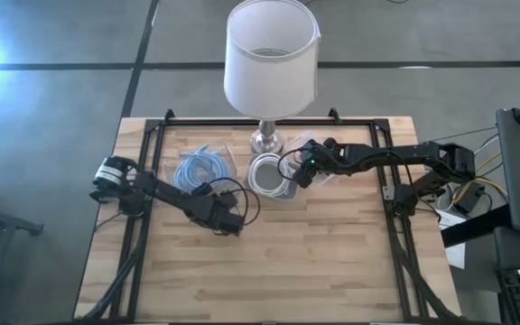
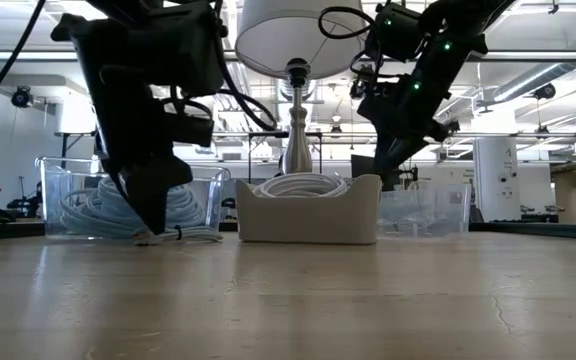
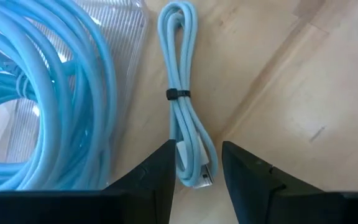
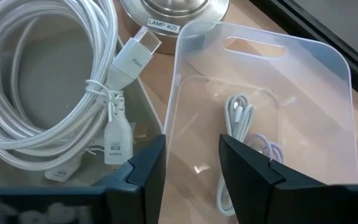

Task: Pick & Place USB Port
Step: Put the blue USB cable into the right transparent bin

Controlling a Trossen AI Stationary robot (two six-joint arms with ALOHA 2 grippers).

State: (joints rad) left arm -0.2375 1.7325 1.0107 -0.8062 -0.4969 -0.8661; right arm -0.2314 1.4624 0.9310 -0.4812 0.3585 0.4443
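The left gripper (image 3: 194,180) is low on the bench (image 1: 332,262), in front of the lamp (image 1: 269,72) and off to its left. Its fingers are spread, one on each side of a small blue USB cable (image 3: 188,124) tied in a bundle. The cable lies flat just beside the clear bin (image 2: 128,205) of blue cables. The right gripper (image 4: 191,168) hangs over the clear tray (image 4: 328,93) just right of the lamp, fingers spread, holding nothing. A thin white cable (image 4: 241,137) lies in that tray.
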